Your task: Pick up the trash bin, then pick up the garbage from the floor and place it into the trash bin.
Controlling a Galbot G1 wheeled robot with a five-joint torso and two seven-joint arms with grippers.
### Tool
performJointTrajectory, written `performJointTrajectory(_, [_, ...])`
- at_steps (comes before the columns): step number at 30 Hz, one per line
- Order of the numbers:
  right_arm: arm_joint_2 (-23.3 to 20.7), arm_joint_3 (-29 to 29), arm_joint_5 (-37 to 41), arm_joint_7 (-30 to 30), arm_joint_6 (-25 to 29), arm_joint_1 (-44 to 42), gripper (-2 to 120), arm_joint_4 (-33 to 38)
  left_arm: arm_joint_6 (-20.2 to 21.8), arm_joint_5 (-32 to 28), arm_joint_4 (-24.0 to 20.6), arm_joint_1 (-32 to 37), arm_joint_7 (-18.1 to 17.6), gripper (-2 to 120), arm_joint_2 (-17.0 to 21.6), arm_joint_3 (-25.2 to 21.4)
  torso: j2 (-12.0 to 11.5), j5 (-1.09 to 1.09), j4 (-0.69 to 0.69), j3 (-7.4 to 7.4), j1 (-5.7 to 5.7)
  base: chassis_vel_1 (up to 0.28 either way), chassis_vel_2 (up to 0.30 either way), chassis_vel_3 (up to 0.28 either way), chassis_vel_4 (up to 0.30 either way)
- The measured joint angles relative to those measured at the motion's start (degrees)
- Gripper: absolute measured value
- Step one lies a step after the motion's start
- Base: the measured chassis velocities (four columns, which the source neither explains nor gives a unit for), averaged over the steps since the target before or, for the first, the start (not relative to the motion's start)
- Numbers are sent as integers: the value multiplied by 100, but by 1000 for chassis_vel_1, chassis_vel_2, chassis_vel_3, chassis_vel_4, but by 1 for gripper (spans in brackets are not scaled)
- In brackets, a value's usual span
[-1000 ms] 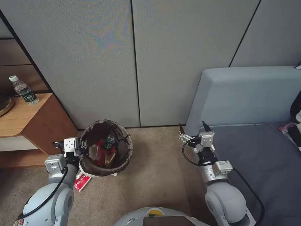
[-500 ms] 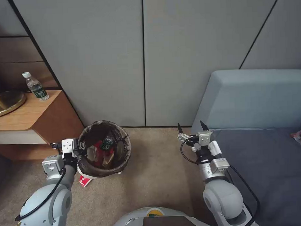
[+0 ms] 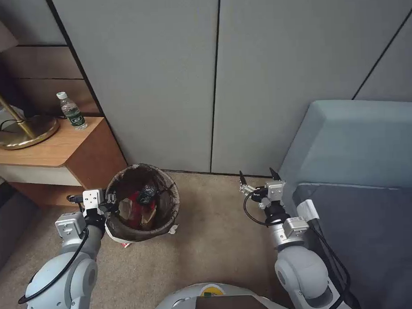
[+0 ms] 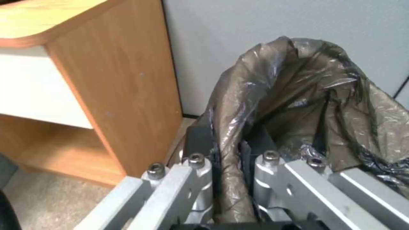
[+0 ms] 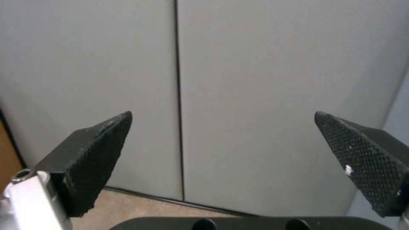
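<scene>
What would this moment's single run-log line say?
left claw: shut on trash bin rim | right claw: open, empty, above carpet | garbage: in bin

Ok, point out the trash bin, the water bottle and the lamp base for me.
trash bin (image 3: 167,214): head view, bag-covered rim.
water bottle (image 3: 72,112): head view, middle of its body.
lamp base (image 3: 27,133): head view, brass disc.

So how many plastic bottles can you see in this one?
2. One clear bottle stands upright on the wooden side table by the lamp base. A second small bottle lies among the garbage inside the trash bin; more could be buried underneath.
</scene>
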Motion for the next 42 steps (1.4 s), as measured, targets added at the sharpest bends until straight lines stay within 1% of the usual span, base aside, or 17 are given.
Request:
performJointTrajectory(7, [-19, -19, -9, -2, 103, -86, 100, -101, -82, 127, -26, 28, 95, 7, -79, -13, 0, -1, 0, 0, 0, 38, 43, 49, 47])
performJointTrajectory(25, [77, -121, -188, 62, 358, -284, 100, -204, -185, 166, -92, 68, 158, 7, -99, -53, 0, 0, -1, 0, 0, 32, 38, 34, 35])
performJointTrajectory(33, [141, -248, -259, 89, 375, -199, 100, -322, -242, 167, -52, 123, 208, 7, -136, -102, 0, 0, 1, 0, 0, 45, 50, 44, 51])
performJointTrajectory(42, [154, -272, -276, 101, 375, -250, 100, -346, -241, 158, -51, 126, 209, 7, -117, -111, 0, -1, -1, 0, 0, 63, 63, 66, 70])
